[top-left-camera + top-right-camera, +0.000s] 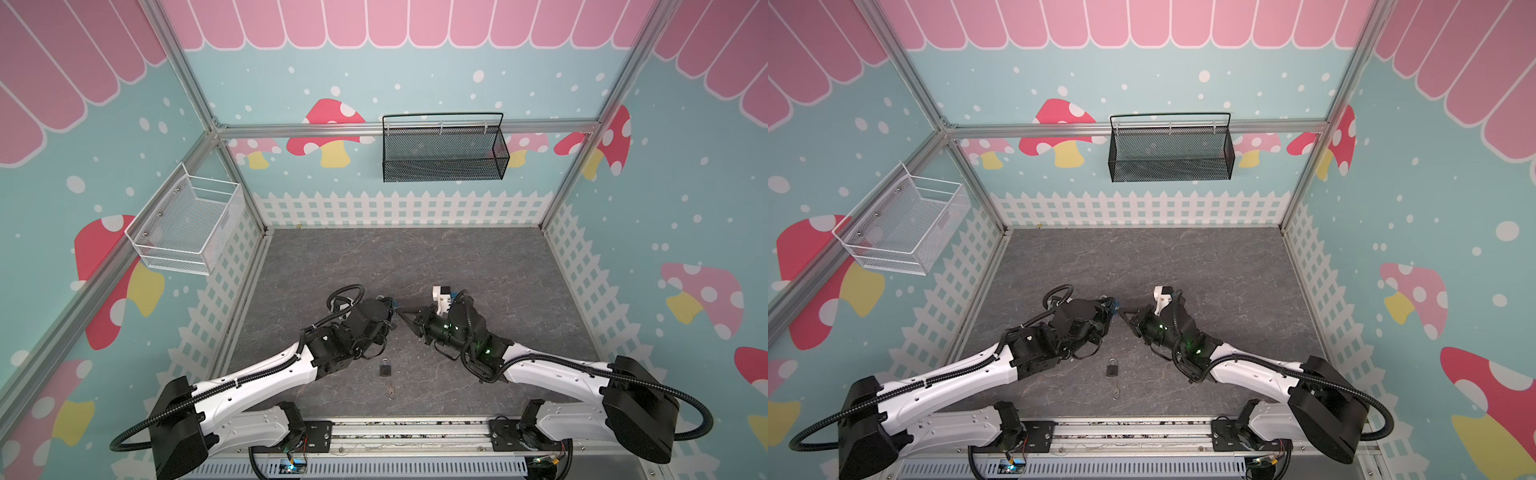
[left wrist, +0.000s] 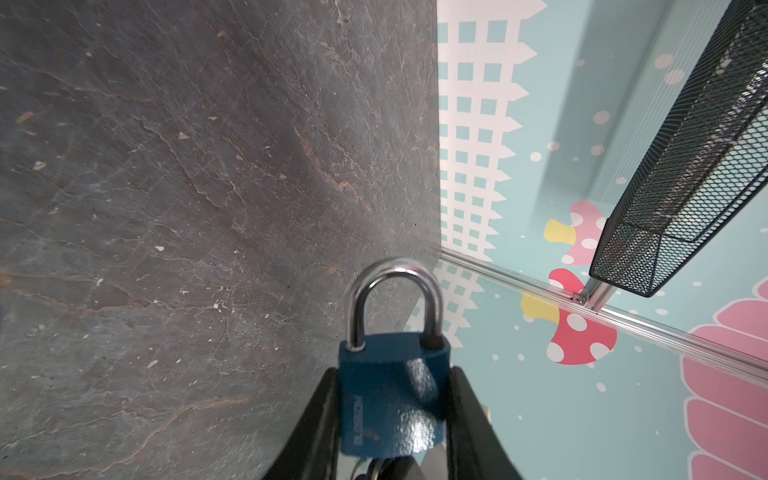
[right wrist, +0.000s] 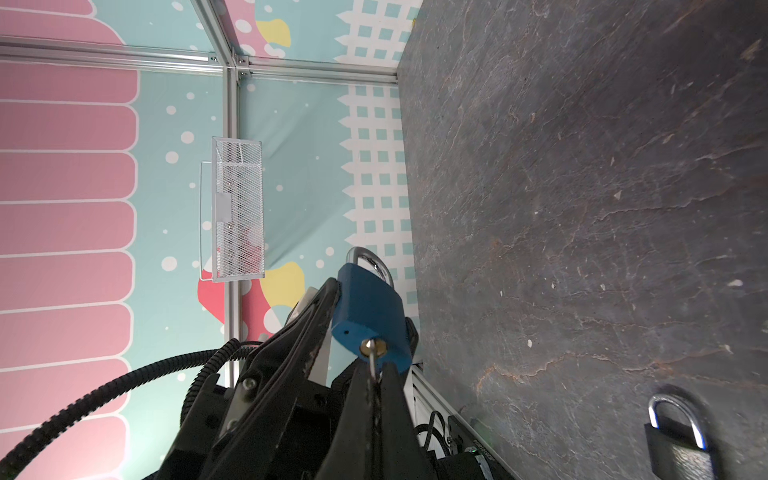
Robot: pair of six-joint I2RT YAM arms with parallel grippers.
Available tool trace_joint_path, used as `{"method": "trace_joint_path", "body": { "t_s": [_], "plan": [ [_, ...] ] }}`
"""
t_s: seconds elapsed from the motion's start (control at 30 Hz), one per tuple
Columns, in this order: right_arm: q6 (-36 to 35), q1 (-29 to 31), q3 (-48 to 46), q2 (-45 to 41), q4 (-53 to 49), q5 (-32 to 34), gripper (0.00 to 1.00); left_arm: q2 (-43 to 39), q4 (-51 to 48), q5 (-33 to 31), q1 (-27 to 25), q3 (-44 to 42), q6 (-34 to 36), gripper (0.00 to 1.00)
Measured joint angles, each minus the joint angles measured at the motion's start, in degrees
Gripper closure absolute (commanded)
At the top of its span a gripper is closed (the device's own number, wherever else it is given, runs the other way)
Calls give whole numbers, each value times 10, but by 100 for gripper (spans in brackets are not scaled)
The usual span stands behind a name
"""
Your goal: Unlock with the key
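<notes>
Two pincers meet aloft beyond the grey lock (image 1: 385, 368) on the desk (image 1: 415, 266): left pincer (image 2: 392, 376) clamps the blue lock (image 3: 365, 307) by its sides to brace it, keyhole facing the right pincer (image 3: 376, 374), pressed tight on the key (image 3: 372, 355) seated there for turning.

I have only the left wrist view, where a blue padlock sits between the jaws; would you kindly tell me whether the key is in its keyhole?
Observer: Yes. The right wrist view shows the key seated in the keyhole on the blue padlock.
Operator: Thank you. Is anything holding that key?
Observer: The right gripper is shut on it, close to the keyhole.
Operator: Is anything else lying about?
Observer: In both top views a second, dark padlock lies on the table, nearer the robot's base than the grippers, with what looks like a loose key beside it.
</notes>
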Motion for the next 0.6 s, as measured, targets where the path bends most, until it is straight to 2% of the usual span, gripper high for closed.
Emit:
{"method": "trace_joint_path", "body": {
  "t_s": [0.6],
  "plan": [
    [73, -3, -32, 22, 89, -19, 100, -10, 23, -36, -15, -23, -9, 100]
  ]
}}
